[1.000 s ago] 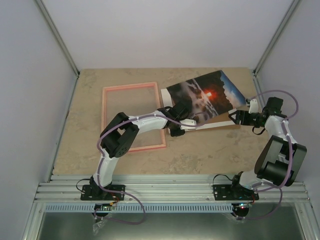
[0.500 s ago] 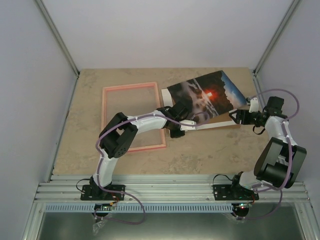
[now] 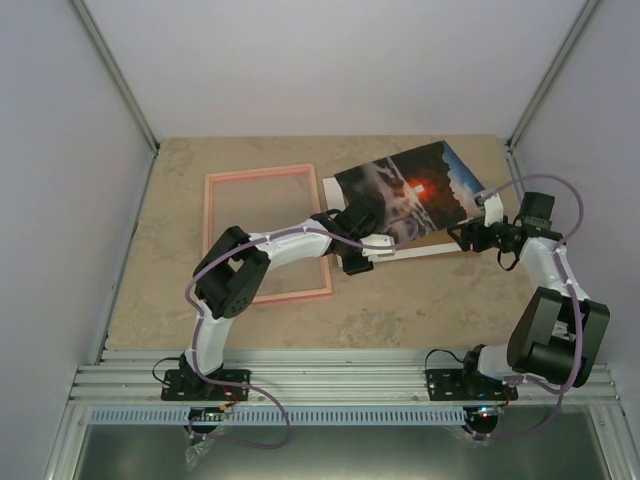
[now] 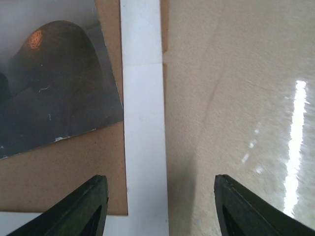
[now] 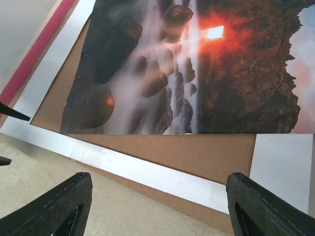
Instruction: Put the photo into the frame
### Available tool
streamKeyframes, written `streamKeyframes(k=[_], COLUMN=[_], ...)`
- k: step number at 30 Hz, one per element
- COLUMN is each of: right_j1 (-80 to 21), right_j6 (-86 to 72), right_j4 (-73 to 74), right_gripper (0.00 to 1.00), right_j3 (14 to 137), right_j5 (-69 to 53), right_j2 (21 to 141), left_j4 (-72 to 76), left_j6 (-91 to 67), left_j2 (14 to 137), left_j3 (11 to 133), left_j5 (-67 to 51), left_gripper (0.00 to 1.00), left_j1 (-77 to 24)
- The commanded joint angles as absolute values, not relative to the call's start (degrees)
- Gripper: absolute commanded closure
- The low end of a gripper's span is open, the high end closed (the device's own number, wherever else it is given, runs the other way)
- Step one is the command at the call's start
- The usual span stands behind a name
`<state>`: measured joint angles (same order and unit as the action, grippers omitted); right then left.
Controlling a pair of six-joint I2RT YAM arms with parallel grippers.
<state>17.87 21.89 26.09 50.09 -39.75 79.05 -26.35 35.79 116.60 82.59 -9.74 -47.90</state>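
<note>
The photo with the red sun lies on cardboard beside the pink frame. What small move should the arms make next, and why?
Probably shift the left end effector onto the near corner of the photo and close it. It and the right end effector are open, holding nothing, and the photo lies on the cardboard, outside the frame.

We see the photo [image 3: 415, 195] lying face up, a glossy print of dark rock and misty cloud with a glowing red-orange sun near its middle. It is turned askew, so its right end sits farther back than its left. The frame [image 3: 260, 172], a thin-edged bright pink rectangle, lies flat just to the photo's left, and the photo lies wholly outside it.
</note>
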Motion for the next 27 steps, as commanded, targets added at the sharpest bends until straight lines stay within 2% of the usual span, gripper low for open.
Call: streamKeyframes(k=[1,6,12,16,24,27], right_j1=[17.69,17.69,17.73,17.67,16.21,14.21], right_j6=[23.55,24.49,24.92,25.76,31.10,32.52], right_j4=[24.35,24.62,23.54,22.65,17.62,14.77], right_gripper=[0.25,0.24,0.24,0.24,0.24,0.24], right_j3=[48.59,47.72,47.19,46.62,42.73,41.32], right_j5=[-38.79,-38.07,-37.52,-37.15,-36.16,-34.87], right_j2=[78.09,77.36,77.27,77.43,77.10,76.84], left_j4=[-25.00,-24.18,-25.37,-26.57,-27.93,-27.03], left_j6=[33.84,35.02,36.39,36.41,34.86,34.22], left_j2=[121.01,123.44,123.10,122.06,119.76,118.85], left_j3=[85.78,85.48,83.98,84.34,85.36,85.02], left_j5=[-7.93,-5.90,-6.26,-8.07,-13.37,-13.62], left_gripper=[0.39,0.47,0.76,0.89,1.00,1.00], left_j1=[-48.16,-48.65,-49.04,-49.04,-49.04,-49.04])
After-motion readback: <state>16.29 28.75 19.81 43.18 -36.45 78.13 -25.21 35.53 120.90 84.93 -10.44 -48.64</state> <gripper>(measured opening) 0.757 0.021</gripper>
